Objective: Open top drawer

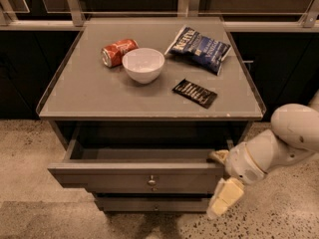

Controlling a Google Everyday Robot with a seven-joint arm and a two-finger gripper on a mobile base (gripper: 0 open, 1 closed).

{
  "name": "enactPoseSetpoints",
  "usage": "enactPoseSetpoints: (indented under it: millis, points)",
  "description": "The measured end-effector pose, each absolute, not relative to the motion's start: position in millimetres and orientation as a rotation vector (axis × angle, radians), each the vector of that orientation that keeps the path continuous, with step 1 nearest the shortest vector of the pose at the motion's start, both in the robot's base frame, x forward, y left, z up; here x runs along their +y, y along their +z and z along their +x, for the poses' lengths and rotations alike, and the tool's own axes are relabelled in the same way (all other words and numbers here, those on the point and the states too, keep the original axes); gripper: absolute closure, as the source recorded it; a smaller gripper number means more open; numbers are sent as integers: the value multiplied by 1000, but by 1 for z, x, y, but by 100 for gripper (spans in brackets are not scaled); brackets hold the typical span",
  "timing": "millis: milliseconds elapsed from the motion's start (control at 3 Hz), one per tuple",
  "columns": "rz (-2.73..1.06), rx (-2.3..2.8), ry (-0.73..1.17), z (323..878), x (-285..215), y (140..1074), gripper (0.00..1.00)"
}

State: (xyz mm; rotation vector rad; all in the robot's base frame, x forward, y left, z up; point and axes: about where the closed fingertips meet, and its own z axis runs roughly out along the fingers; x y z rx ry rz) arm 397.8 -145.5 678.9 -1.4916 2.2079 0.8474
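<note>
Most of the pull looks done: the hand, spread wide, hooks the end of the top drawer stretching leftward; next, draw straight back.

White arm from the right, forearm angled down-left, tool low at its end

Dim warm light from above; the top drawer holds shadow (the hand at its right end shows pale).
</note>
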Motion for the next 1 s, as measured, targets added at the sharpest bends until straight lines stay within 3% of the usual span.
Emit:
enactPoseSetpoints:
  millis: [667,1000]
  points:
    - [-1452,2300,886,338,-175,720,0]
    - [-1452,2300,886,338,-175,720,0]
